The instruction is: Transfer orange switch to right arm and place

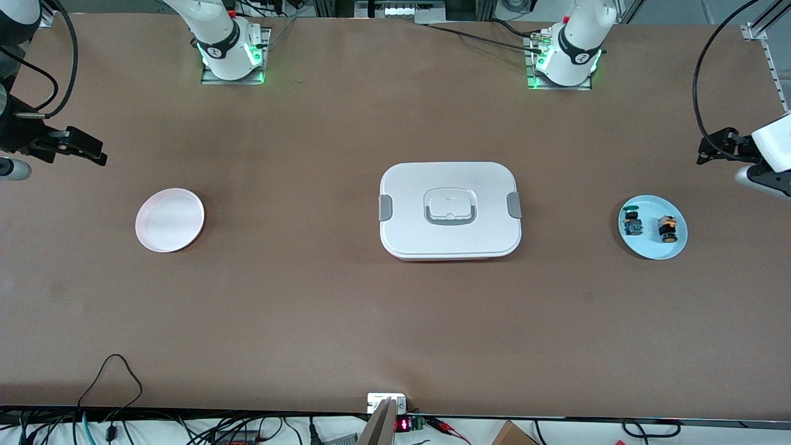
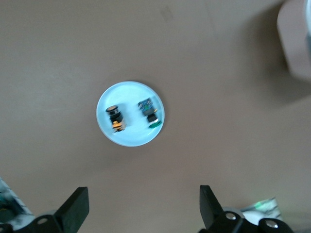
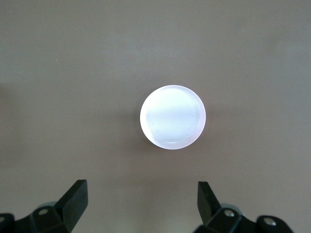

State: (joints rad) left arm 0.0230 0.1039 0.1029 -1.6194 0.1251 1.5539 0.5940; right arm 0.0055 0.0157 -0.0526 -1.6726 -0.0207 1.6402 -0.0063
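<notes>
Switch, orange (image 1: 666,228), on blue plate (image 1: 673,250); left fingers (image 2: 73,208), right fingers (image 3: 73,201) spread, empty.

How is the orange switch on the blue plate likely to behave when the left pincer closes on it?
The orange switch looks tiny and rigid, so probably light and stiff. Its round cap suggests it could roll or skid on the smooth blue plate if nudged off-centre. The green-capped part lies close beside it, so the open left pincer may bump that too.
</notes>
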